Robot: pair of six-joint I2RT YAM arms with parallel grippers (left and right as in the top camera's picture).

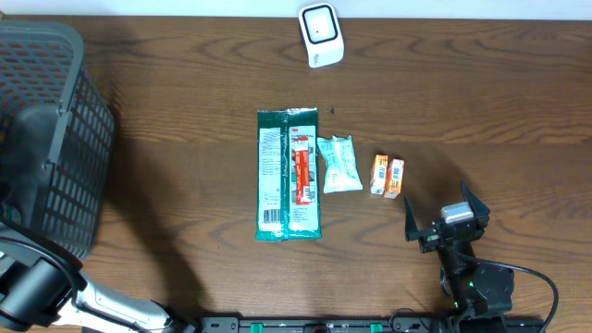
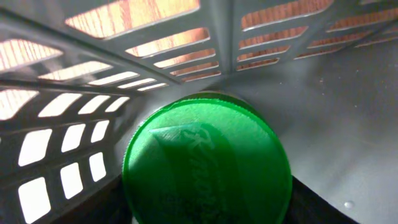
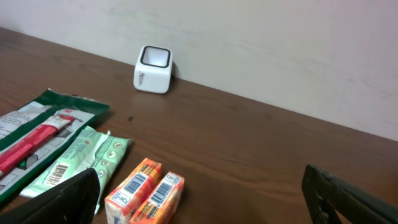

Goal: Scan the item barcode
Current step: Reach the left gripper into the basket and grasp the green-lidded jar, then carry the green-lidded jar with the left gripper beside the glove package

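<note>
A dark wooden desk (image 1: 481,92) fills the overhead view, with a dark grey mesh basket (image 1: 55,139) at the left edge of the frame and a white scanner (image 1: 321,35) at the top centre. In the middle lie a long green packet (image 1: 289,176) with a red strip, just right of it a pale green packet (image 1: 339,164), then two orange boxes (image 1: 388,176) side by side, their barcodes showing in the right wrist view. The right jaws sit at the lower right, near the orange boxes, spread wide and released, gripping nothing; their dark fingers (image 3: 62,202) frame the bottom corners of the right wrist view. The left arm (image 1: 37,287) enters at the lower left by the basket. The left wrist view looks inside the basket, where a green round item (image 2: 207,165) with raised lettering fills the lower centre; the left jaws are most likely clenched on it.
</note>
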